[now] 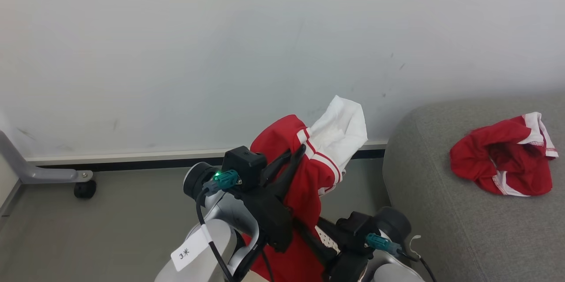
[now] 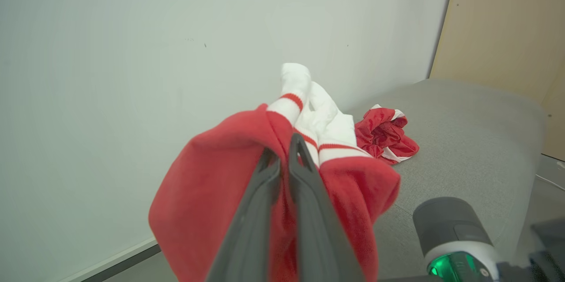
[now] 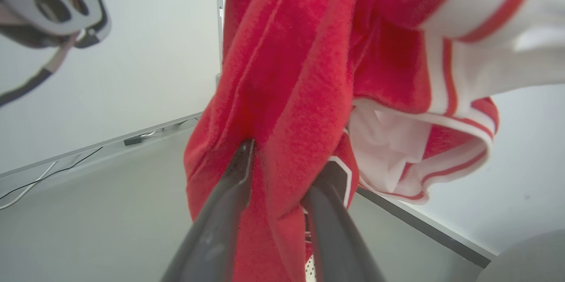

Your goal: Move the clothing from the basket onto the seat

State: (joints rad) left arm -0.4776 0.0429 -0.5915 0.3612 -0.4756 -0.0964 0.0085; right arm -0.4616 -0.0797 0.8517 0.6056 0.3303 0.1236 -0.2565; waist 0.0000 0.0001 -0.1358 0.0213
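Red garment [image 1: 309,180] hangs from the clamped left pincer [image 2: 284,147] — right pincer [image 3: 289,158] straddles a fold, grip unclear. Carry it over the seat [image 1: 441,163] before releasing.

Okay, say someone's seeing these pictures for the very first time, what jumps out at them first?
A bright red and white garment hangs in mid-air before the pale wall. It is pinched in the left gripper's shut jaws, and the right gripper's jaws stand either side of a lower fold. Next, a second red garment lies crumpled on the grey sofa at the right.
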